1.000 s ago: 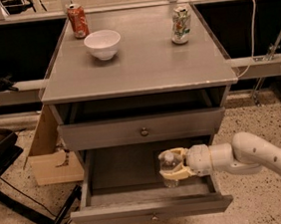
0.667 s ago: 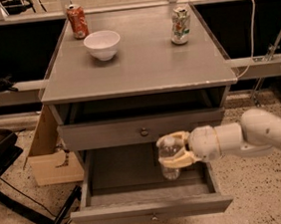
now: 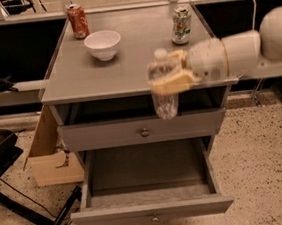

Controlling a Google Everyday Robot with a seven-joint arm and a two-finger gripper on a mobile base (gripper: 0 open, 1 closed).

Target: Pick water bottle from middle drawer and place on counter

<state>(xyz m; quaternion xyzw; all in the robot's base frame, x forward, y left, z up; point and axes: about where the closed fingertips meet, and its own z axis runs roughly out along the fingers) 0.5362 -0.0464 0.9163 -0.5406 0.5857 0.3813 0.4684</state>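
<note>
The clear ribbed water bottle (image 3: 164, 91) with a white cap hangs upright in the air in front of the counter's front edge. My gripper (image 3: 171, 77) comes in from the right and is shut on the water bottle around its upper half. The middle drawer (image 3: 148, 184) is pulled open below, and its grey floor is bare. The grey counter (image 3: 130, 55) is at about the height of the bottle's lower part.
On the counter stand a white bowl (image 3: 102, 44), a red soda can (image 3: 77, 20) at the back left and a white-green soda can (image 3: 181, 25) at the back right. The upper drawer (image 3: 144, 130) is closed. A cardboard box (image 3: 50, 154) sits on the floor at left.
My gripper has lifted the water bottle out of the middle drawer, up to the level of the counter's front edge.
</note>
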